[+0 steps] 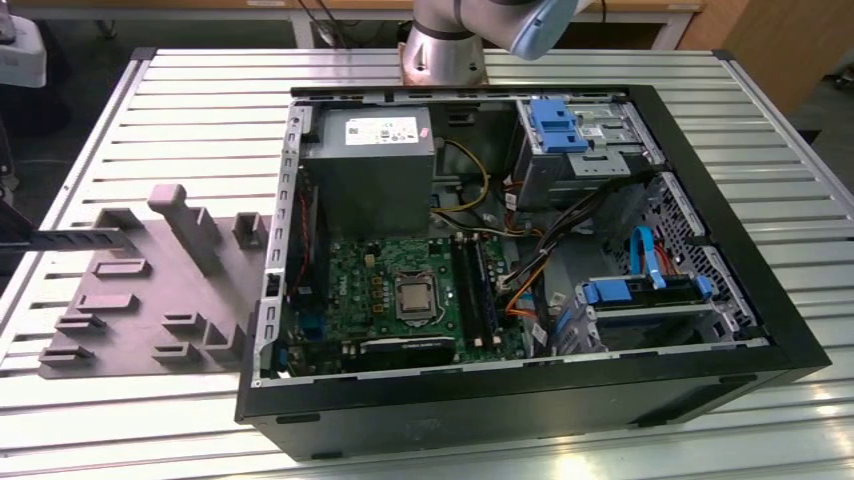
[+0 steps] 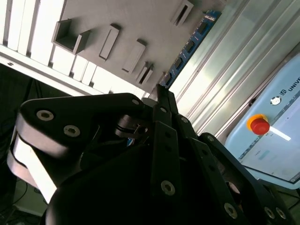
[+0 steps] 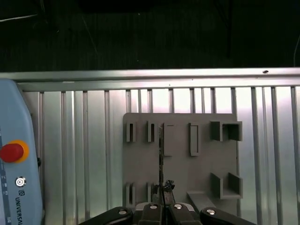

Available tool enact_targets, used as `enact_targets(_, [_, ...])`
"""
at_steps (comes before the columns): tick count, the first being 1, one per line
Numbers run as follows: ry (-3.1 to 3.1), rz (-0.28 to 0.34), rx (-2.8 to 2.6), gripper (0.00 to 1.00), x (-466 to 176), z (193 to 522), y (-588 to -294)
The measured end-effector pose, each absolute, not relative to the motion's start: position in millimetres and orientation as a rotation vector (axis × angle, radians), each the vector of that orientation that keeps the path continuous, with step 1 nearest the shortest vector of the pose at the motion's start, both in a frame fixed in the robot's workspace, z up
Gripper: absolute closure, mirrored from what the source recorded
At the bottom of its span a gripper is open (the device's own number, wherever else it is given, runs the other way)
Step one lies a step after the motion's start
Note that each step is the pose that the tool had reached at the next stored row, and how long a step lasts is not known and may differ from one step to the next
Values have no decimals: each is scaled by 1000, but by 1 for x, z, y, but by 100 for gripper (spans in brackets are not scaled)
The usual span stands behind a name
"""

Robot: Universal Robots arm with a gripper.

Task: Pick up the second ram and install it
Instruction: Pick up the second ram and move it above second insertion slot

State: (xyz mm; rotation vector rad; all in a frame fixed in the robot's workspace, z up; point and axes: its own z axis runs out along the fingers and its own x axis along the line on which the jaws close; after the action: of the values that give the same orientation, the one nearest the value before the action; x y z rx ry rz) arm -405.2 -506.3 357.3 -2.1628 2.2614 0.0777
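Claw (image 3: 162,196) closed tight on the second ram (image 3: 161,152). In the first wrist view the stick is edge-on, a thin dark line running out from the fingertips, up off the grey holder tray (image 3: 140,164). The tray sits on the slatted table (image 3: 84,140) with bare slats on most sides. A strip of open slats lies between the tray and the pale blue pendant (image 3: 14,187) with its red button (image 3: 11,152). Past the tray the table ends in a rail (image 3: 150,77), with dark floor beyond.

In the second wrist view the second ram (image 2: 190,44) shows its flat face, a blue-green board with a row of black chips. It reaches from the claw (image 2: 162,96) past the tray's corner over bare slats. Its near end is hidden between the fingers, and the claw's black linkages block much of the scene.

In the exterior view the computer case (image 1: 534,400) lies open side up, with the tray just beside its wall on the exterior view's left. Inside is the motherboard (image 1: 360,290), with long black slots (image 1: 474,280) next to the processor socket (image 1: 416,297). Orange and yellow cables (image 1: 521,285) crowd the slots on the exterior view's right, and the power supply box (image 1: 367,170) sits close behind. Can't tell whether any slot already holds a stick. The arm (image 1: 447,40) is cut off at the frame edge. A dark bar (image 1: 74,238) pokes in from the exterior view's left edge over the tray; can't make out what it is.
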Motion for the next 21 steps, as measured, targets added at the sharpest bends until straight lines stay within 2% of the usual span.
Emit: enact_targets(21, [2261, 78, -2163, 89, -405, 381, -506])
